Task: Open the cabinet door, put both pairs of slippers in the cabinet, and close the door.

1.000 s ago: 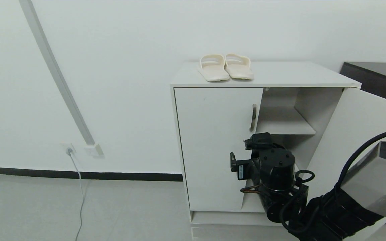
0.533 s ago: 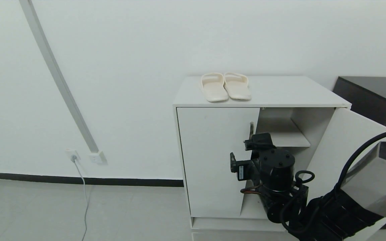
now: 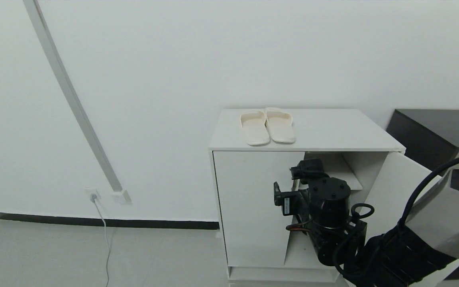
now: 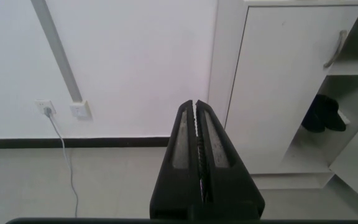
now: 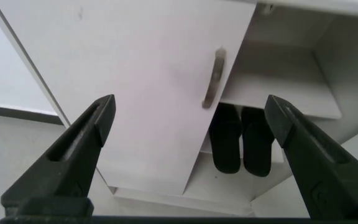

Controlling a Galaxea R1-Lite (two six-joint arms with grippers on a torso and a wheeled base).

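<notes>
A pair of cream slippers [image 3: 267,126] lies on top of the white cabinet [image 3: 333,129], near its left side. The cabinet's right door [image 3: 393,191] stands open and the left door [image 3: 253,207] is shut. A pair of black slippers [image 5: 241,147] [image 4: 325,115] stands inside, on a lower shelf above the bottom board. My right gripper [image 5: 191,118] is open and holds nothing, just in front of the opening, facing the left door's handle [image 5: 214,78]. My right wrist [image 3: 325,203] covers part of the opening. My left gripper [image 4: 196,109] is shut and empty, left of the cabinet and well apart from it.
A dark piece of furniture [image 3: 440,131] stands right of the cabinet, behind the open door. On the wall to the left are a slanting cable duct [image 3: 74,103] and a socket [image 3: 94,196] with a cable hanging to the floor. Bare floor lies left of the cabinet.
The whole head picture has shifted: cabinet, slippers and wall socket sit lower, so the camera has moved. My right arm keeps its place in the picture. The slippers have not moved on the cabinet.
</notes>
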